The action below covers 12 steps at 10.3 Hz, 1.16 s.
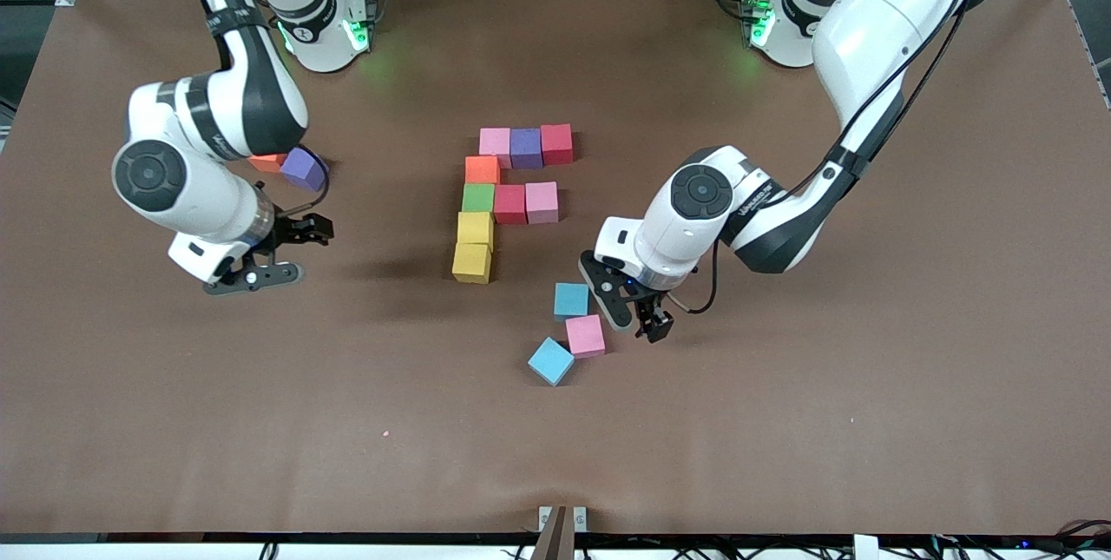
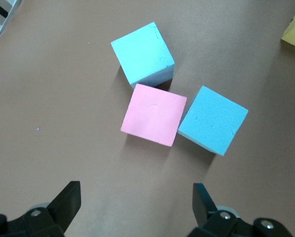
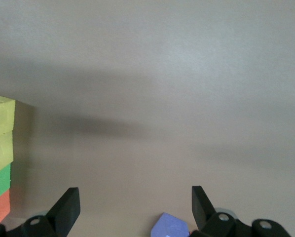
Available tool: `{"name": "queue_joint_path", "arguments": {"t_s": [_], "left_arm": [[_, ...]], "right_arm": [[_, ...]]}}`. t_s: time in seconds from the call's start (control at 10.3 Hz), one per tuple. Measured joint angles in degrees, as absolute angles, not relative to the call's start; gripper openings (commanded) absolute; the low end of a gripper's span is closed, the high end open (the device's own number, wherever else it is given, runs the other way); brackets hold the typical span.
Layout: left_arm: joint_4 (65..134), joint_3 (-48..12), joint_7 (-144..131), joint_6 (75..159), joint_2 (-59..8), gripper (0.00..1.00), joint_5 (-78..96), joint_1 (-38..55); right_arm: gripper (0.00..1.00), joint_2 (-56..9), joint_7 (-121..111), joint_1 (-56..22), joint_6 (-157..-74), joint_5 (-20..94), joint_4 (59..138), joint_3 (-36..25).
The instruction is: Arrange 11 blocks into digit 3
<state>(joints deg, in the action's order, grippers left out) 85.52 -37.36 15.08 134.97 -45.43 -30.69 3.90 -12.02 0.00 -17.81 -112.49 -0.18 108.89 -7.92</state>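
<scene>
Several blocks sit joined mid-table: a pink (image 1: 495, 141), purple (image 1: 526, 148), red (image 1: 556, 143) row, then an orange (image 1: 482, 169), green (image 1: 477, 197) and two yellow (image 1: 473, 246) column, with a red (image 1: 510, 203) and a pink (image 1: 542, 201) beside the green. Nearer the camera lie loose blocks: sky blue (image 1: 571, 300), pink (image 1: 585, 336) (image 2: 154, 114), sky blue (image 1: 551, 361). My left gripper (image 1: 632, 310) (image 2: 136, 205) stands open over bare table beside the loose pink one. My right gripper (image 1: 278, 256) (image 3: 135, 207) is open and empty, close by a loose purple block (image 1: 303, 168) (image 3: 170, 227).
A loose orange block (image 1: 267, 162) peeks out beside the purple one, partly hidden by the right arm. A small metal bracket (image 1: 562, 518) sits at the table edge nearest the camera. Brown table surface (image 1: 781, 421) spreads wide around the blocks.
</scene>
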Motion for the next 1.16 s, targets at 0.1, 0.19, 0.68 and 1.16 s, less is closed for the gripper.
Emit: {"name": "queue_joint_path", "arguments": {"t_s": [0.1,0.19,0.68,1.16], "left_arm": [[85.5,-37.3,15.0,135.5,-45.9,1.0,-30.7,4.3],[85.5,-37.2,14.4,135.6,-46.3,1.0,-30.7,4.7],[85.4,-36.6,15.5,136.0,-47.0,1.0,-30.7,8.2],[84.6,-36.3,29.1,137.9,-48.6,1.0,-30.4,13.4]], "right_arm": [[1.0,-11.9,-0.4,-17.1,-112.5,-0.2,109.0,-8.0],[1.0,-11.9,-0.6,-16.5,-112.5,-0.2,109.1,-8.1],[1.0,-10.7,-5.5,-11.9,-110.9,-0.2,109.2,-8.2],[1.0,-5.9,-8.2,-9.2,-106.2,-0.2,109.3,-8.0]]}}
